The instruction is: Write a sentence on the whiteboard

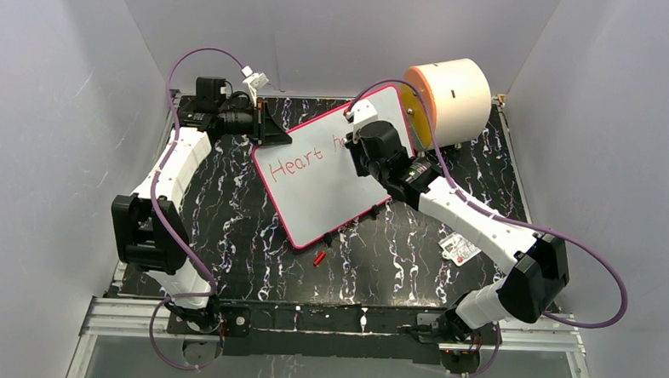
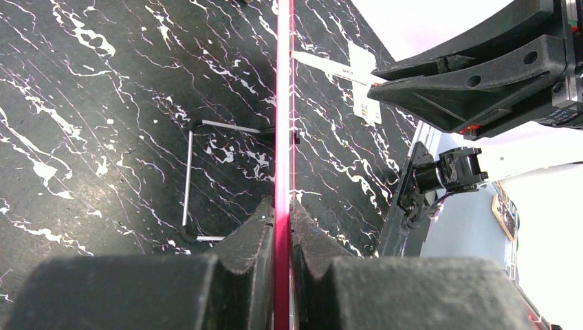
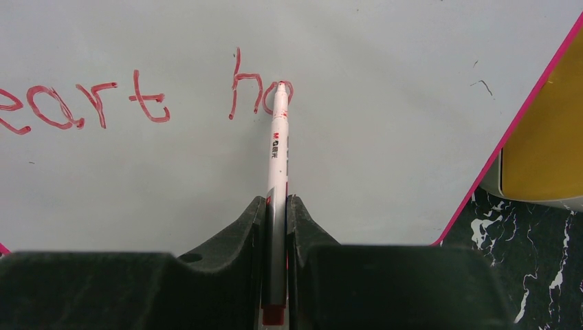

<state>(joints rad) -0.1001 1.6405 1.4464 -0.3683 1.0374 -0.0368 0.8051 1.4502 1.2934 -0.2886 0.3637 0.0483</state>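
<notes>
Whiteboard: the whiteboard [image 1: 323,188] lies slanted on the middle-back part of the black marbled worktop [image 1: 396,268], between the two arms.
Board edges: a thin pink-red rim runs all round. The far right corner sits just beside the orange face of the cream cylinder [image 1: 450,96]. The near corner points toward the arm bases.
Left fingers: the left fingers [image 2: 258,227] are closed on the whiteboard's rim at its far left corner. The left wrist view shows the board edge-on, as a red line running straight out from the clamp.
Right fingers: the right fingers [image 3: 253,220] are clamped on a white marker [image 3: 278,148] and hold it along their centre line.
Marker tip: it touches the board at the "o".
Sentence: the sentence [image 3: 137,100] is in red and reads "Heart ho" so far, in one slanted line.
Open room on the board: bare white lies right of the "o" as far as the rim, and across the whole band below the lettering.
Open room on the worktop: a red cap [image 1: 319,257] lies just off the board's near corner. A small printed card [image 1: 459,246] lies near the right forearm.
</notes>
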